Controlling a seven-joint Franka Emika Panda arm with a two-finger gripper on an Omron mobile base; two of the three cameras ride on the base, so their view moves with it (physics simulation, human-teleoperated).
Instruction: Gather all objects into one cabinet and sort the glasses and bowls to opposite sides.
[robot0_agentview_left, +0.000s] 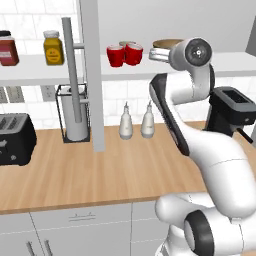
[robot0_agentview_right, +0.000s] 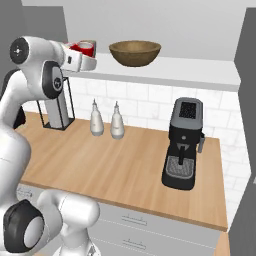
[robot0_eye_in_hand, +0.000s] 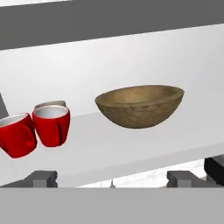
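Three cups (robot0_eye_in_hand: 39, 127) cluster at the shelf's (robot0_eye_in_hand: 131, 148) left, the bowl (robot0_eye_in_hand: 140, 106) well apart to their right; sorting looks about done. Gripper (robot0_eye_in_hand: 111, 179) hangs before the shelf edge, jaws wide apart, holding nothing. Next call: back away without nudging anything

Two base cameras look forward and down from behind the arm, left and right, sharing the counter (robot0_agentview_left: 100, 170), shakers (robot0_agentview_left: 136, 121) and shelf (robot0_agentview_right: 165, 70). The hand camera faces the shelf close up, bowl (robot0_eye_in_hand: 139, 106) at center frame.
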